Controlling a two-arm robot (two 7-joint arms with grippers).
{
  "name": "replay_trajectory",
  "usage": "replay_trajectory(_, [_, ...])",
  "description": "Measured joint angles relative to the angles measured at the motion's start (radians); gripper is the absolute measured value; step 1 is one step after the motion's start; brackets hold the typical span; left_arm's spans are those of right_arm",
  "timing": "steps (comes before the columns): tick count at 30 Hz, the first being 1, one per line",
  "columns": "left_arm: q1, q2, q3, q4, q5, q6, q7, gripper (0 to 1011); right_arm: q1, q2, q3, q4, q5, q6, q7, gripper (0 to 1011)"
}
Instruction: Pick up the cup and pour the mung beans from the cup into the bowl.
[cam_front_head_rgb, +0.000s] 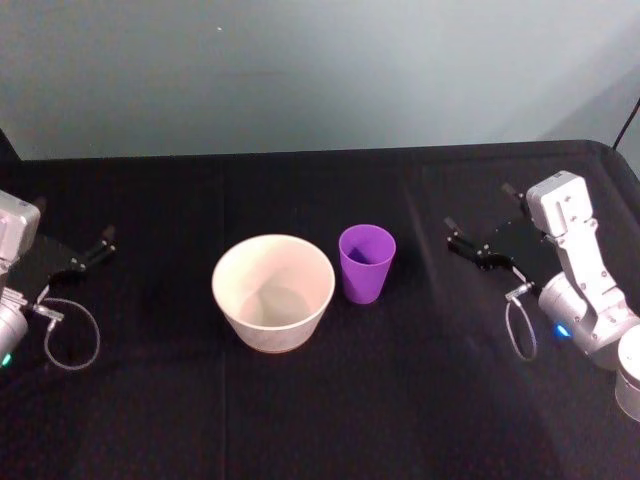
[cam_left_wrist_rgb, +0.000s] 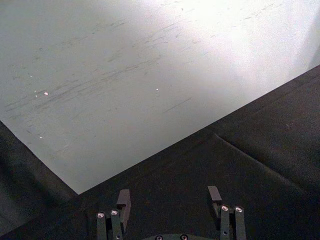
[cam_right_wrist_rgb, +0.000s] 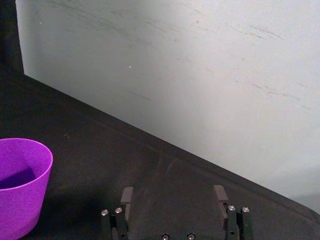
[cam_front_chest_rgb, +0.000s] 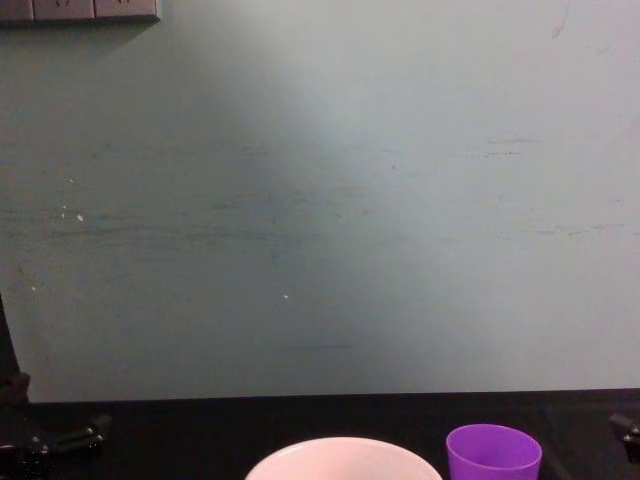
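Standing upright on the black desk (cam_front_head_rgb: 330, 410), the cup (cam_front_head_rgb: 366, 262) sits just beside the bowl (cam_front_head_rgb: 273, 291), on its right, and nothing grips it. The bowl's white inside looks bare, so by my reading no pouring has been done. I cannot make out the mung beans inside the cup's shaded interior. The right claw (cam_front_head_rgb: 479, 208) hovers to the right of the cup, apart from it, with its fingers spread and nothing between them. The left claw (cam_left_wrist_rgb: 169, 196) waits near the desk's left edge, also spread and empty. The reach, grasp, lift and tip over the bowl all remain.
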Motion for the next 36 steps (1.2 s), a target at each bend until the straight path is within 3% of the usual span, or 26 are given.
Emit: replay_trajectory(36, [0.000,0.000,0.000,0.000,0.000,0.000,0.000,1000,0.000,0.000,0.000,0.000,0.000,0.000,0.000,1003])
